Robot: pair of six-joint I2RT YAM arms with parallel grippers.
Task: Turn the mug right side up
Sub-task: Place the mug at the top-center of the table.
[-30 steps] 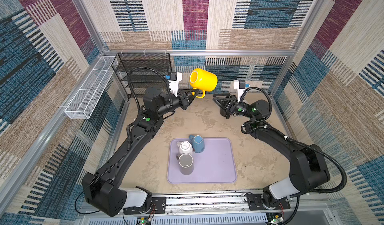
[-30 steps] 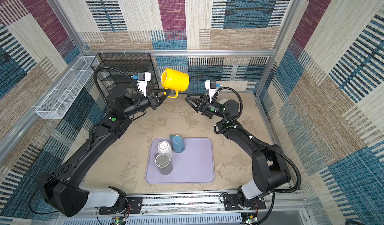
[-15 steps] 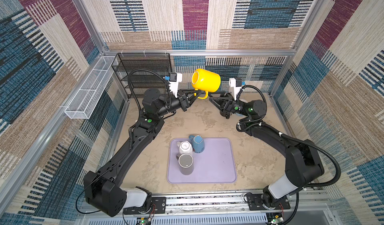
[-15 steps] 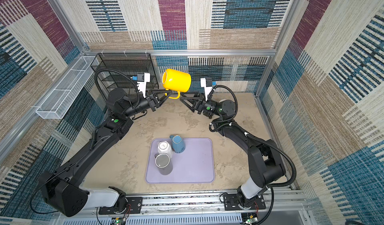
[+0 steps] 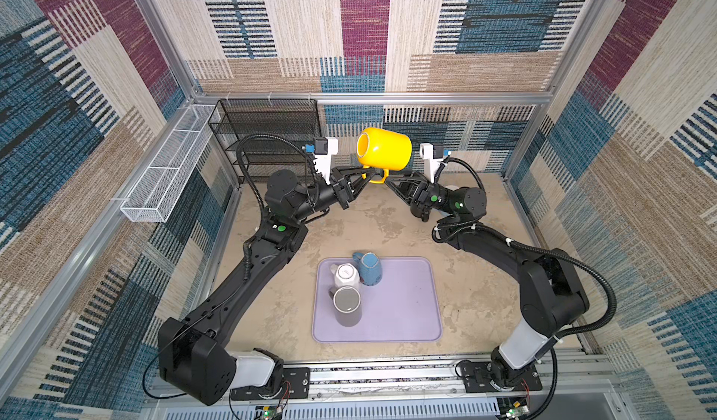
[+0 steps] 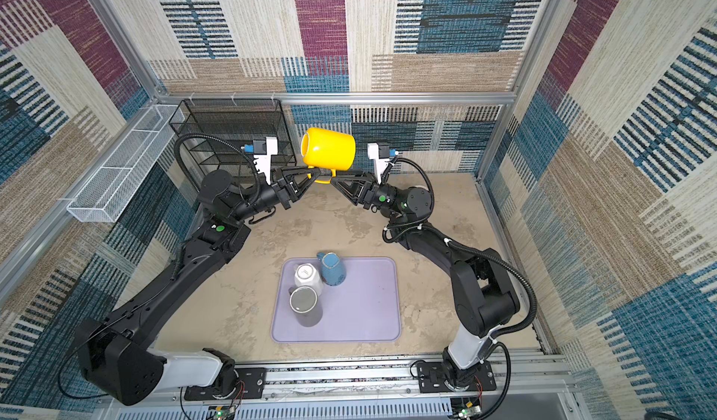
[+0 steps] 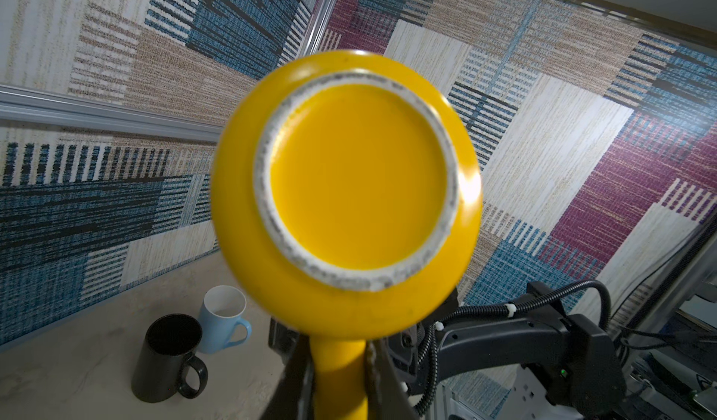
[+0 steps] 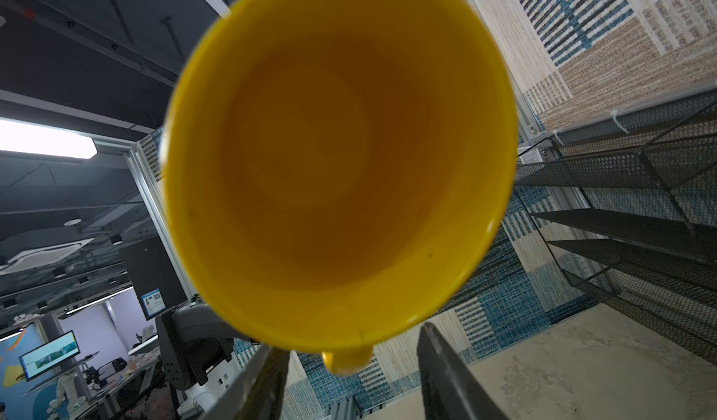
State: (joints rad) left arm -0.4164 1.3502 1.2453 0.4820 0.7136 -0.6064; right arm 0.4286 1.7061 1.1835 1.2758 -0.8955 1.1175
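Left gripper (image 5: pixel 368 174) is clamped on the handle (image 5: pixel 375 178) of the mug (image 5: pixel 386 154). In the left wrist view its fingers (image 7: pixel 297 387) press the handle from both sides. Right gripper (image 5: pixel 389 179) has its jaws apart. In the right wrist view one finger stands on each side of the handle tip, with a gap on both sides and no contact seen. The mug is in the air above the back of the table (image 5: pixel 388 224), between the two wrists and near the back wall. It lies on its side, with its long axis level and running across the cell from the left arm to the right arm. The base, with a pale unglazed ring, faces the left wrist camera. The mouth faces the right wrist camera, so the opening points toward the right arm. The handle is on the underside. Well apart, toward the front, is the tray (image 5: pixel 407 305) with a white mug (image 5: pixel 346 274), a blue mug (image 5: pixel 368 268) and a grey mug (image 5: pixel 347 301) bunched in one corner. The left wrist view shows a black mug (image 7: pixel 167 356) and a pale mug (image 7: pixel 223 317) upright and just beside each other on the table near a wall. A mesh rack (image 5: pixel 267 134) stands in the back corner on the left arm's side.
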